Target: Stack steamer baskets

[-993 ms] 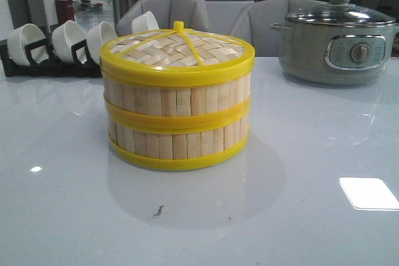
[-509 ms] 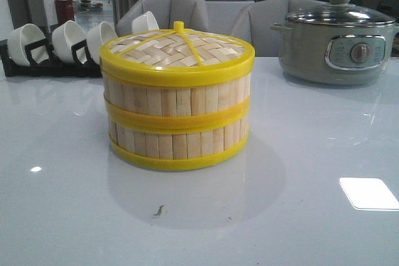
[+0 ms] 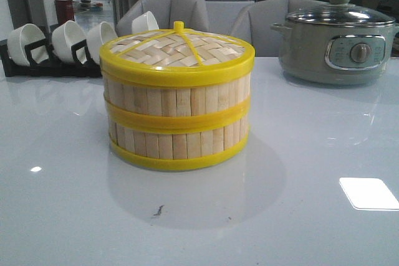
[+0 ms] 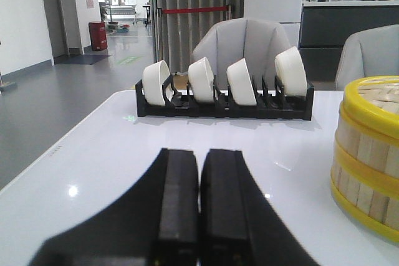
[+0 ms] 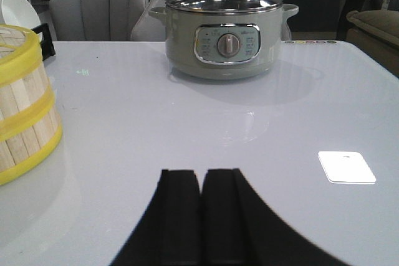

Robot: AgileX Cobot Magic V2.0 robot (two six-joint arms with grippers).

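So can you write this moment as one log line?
steamer baskets: stacked, lid on | left gripper: shut, empty | right gripper: shut, empty

Both steamer baskets point(image 3: 177, 126) are capped by the woven lid point(image 3: 177, 49), so the insides can't be seen at all. In the left wrist view the stack runs off the frame edge, and in the right wrist view only a slice of it shows. The electric pot point(image 3: 337, 38) is clipped at the front view's edge, and its panel markings are too small to read.
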